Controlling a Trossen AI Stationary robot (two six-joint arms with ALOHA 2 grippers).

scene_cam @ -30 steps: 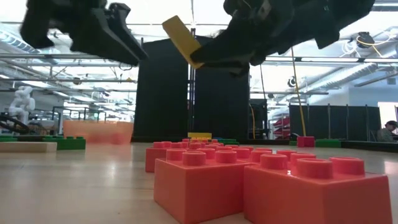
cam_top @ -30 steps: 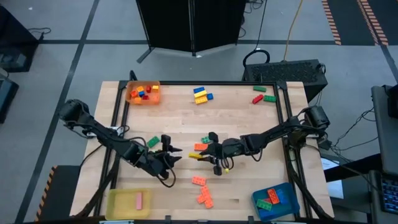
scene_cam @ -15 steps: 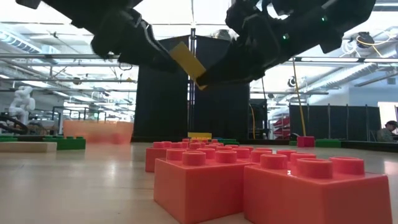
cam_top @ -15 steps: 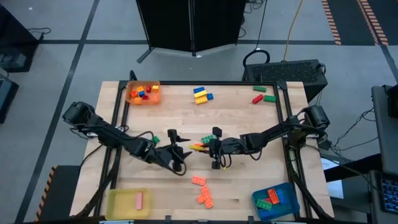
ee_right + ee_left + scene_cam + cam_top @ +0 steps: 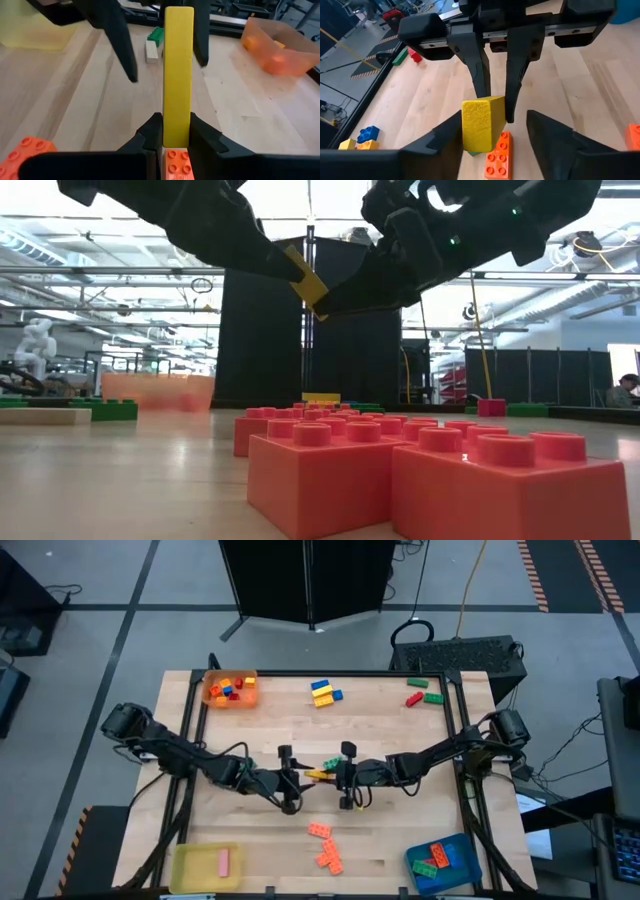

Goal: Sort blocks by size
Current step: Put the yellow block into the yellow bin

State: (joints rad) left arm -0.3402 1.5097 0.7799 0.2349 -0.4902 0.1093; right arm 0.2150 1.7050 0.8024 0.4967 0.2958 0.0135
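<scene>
Two hands meet above the middle of the tabletop (image 5: 400, 730). The right hand (image 5: 343, 776) pinches a long yellow block (image 5: 178, 70) by one end and holds it in the air. The left hand (image 5: 289, 778) stands spread around the other end, probably not yet touching it. If the right hand lets go before the left one closes, the block falls onto the orange blocks (image 5: 325, 845) below.

A light wooden table (image 5: 400, 735) carries everything. At its far left corner sits an orange tray (image 5: 231, 690) of small bricks, at the near left a yellow tray (image 5: 205, 868), at the near right a blue tray (image 5: 443, 860). Loose blocks (image 5: 324, 692) lie along the far edge, and orange bricks (image 5: 325, 846) lie near the front centre.
</scene>
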